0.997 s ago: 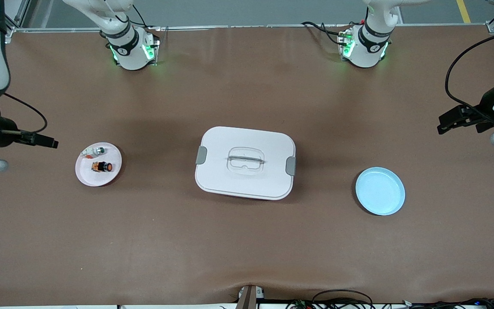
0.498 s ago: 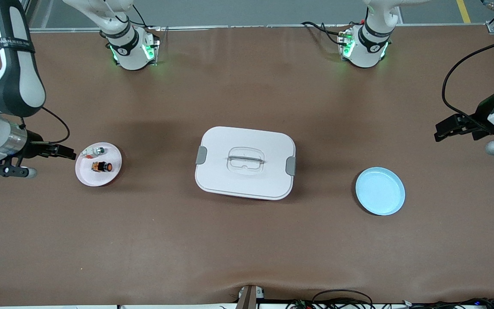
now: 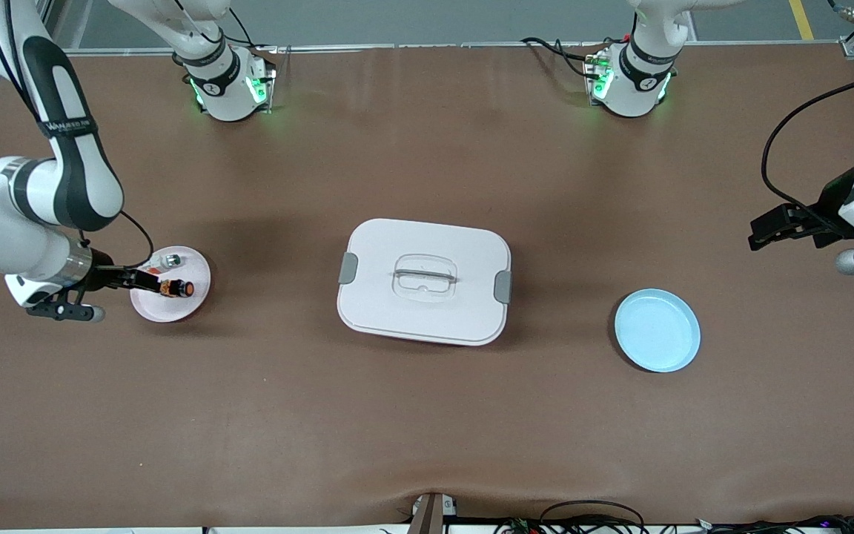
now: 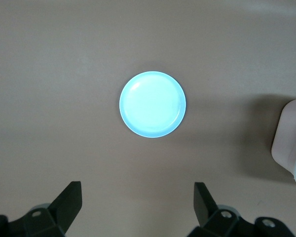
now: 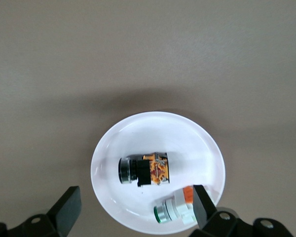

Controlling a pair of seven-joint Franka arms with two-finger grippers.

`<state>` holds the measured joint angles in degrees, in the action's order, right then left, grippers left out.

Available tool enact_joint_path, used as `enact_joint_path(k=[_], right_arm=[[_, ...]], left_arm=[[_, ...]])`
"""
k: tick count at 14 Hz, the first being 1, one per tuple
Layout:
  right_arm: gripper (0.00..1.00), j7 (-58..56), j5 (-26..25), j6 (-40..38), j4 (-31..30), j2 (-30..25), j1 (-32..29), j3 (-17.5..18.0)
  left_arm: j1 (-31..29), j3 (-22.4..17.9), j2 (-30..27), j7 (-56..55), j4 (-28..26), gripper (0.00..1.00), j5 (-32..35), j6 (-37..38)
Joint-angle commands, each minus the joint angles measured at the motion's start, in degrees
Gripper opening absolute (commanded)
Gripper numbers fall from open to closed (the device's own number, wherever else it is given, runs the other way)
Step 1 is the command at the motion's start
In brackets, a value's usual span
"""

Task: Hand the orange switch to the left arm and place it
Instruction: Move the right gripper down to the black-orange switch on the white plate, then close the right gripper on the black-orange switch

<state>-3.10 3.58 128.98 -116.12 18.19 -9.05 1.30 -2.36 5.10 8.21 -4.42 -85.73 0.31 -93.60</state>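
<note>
The orange switch (image 3: pixel 176 288) (image 5: pixel 145 170) lies on its side on a small white plate (image 3: pixel 164 308) (image 5: pixel 187 143) toward the right arm's end of the table. My right gripper (image 3: pixel 144 280) (image 5: pixel 135 207) hangs open over the plate's edge beside the switch, holding nothing. The white box (image 3: pixel 424 280) stands at the table's middle. Toward the left arm's end, my left gripper (image 3: pixel 762 228) (image 4: pixel 137 200) is open and empty in the air, looking down at a light blue plate (image 3: pixel 657 330) (image 4: pixel 153 104).
A small silver-and-white part (image 3: pixel 170 260) (image 5: pixel 175 207) shares the white plate with the switch, close to one right finger (image 5: pixel 202 202). A corner of the box (image 4: pixel 291 143) shows in the left wrist view. Cables run along the table's near edge.
The right arm has lowered its open gripper toward the white plate. The left gripper has drifted only slightly.
</note>
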Motion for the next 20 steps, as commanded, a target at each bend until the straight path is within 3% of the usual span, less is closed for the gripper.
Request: enact_joint_path(k=[1,8,20], right_arm=[[1.00,-1.03,1.25,1.36,0.20,2.19,-0.09,0.19],[1.00,-4.98,1.25,4.62,-1.56,5.79,-0.09,0.19],[1.00,-5.95,1.34,10.32,-6.04,7.03,-0.17,0.28]], left_arm=[[-0.19,0.08,0.05,0.82,-0.41,1.00,-0.31,-0.71],[-0.01,0.17,0.67,0.82,-0.85,1.00,-0.31,-0.71],[0.25,0.35,2.51,1.08,-1.29,1.00,-0.58,-0.71]])
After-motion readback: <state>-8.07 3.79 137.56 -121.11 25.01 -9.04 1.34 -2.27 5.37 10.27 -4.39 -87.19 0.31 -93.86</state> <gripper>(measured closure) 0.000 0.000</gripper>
